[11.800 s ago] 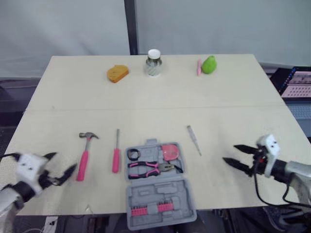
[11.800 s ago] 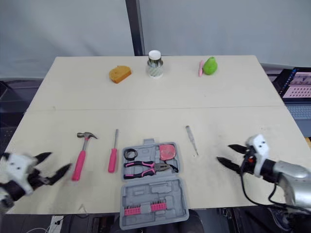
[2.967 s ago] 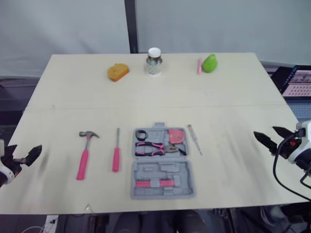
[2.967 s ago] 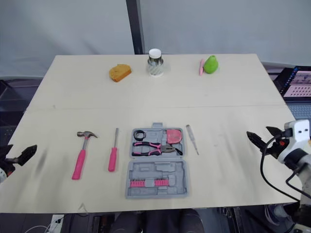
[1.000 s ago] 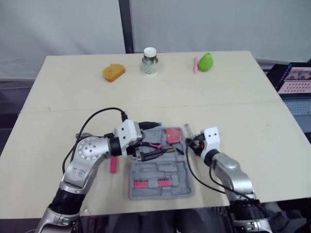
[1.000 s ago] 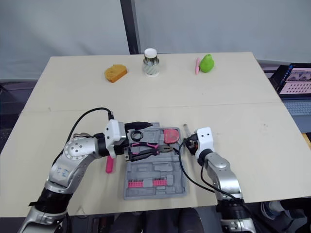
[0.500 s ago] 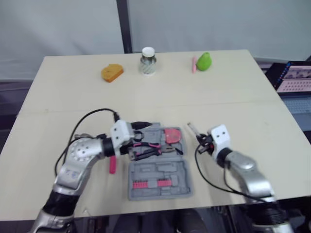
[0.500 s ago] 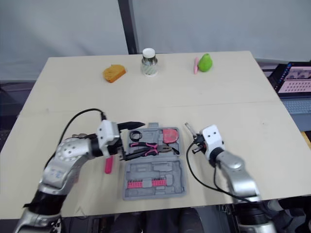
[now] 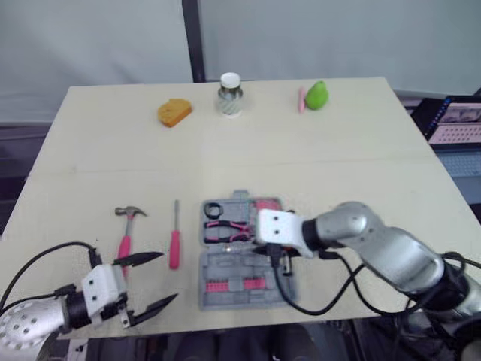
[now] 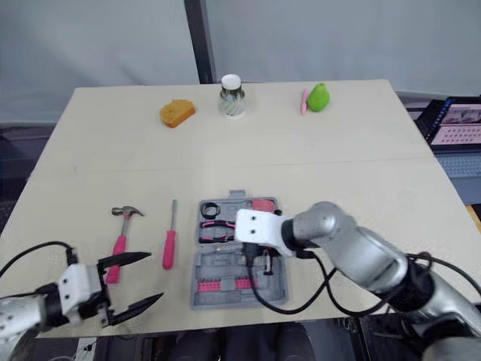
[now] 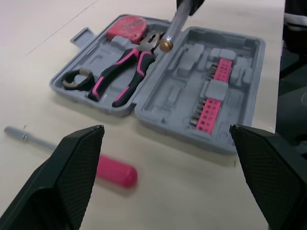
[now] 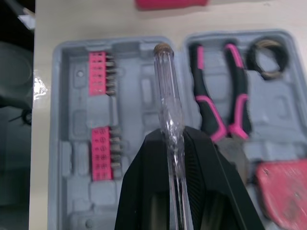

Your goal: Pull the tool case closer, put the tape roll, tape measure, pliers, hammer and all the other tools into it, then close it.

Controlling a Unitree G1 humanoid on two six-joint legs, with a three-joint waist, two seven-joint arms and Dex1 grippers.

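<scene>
Head view: tool case (image 9: 240,265) lay open near the table's (image 9: 361,150) front edge. Hammer (image 9: 124,241) and pink screwdriver (image 9: 174,248) lay beside it toward the left edge. Left gripper (image 9: 167,277) was spread wide at the front edge. Right gripper (image 10: 253,259) was over the case.
Right wrist: jaws clamped on clear screwdriver (image 12: 165,86).
Left wrist: pliers (image 11: 122,76), tape roll (image 11: 66,80) and tape measure (image 11: 127,28) sat in the case.
</scene>
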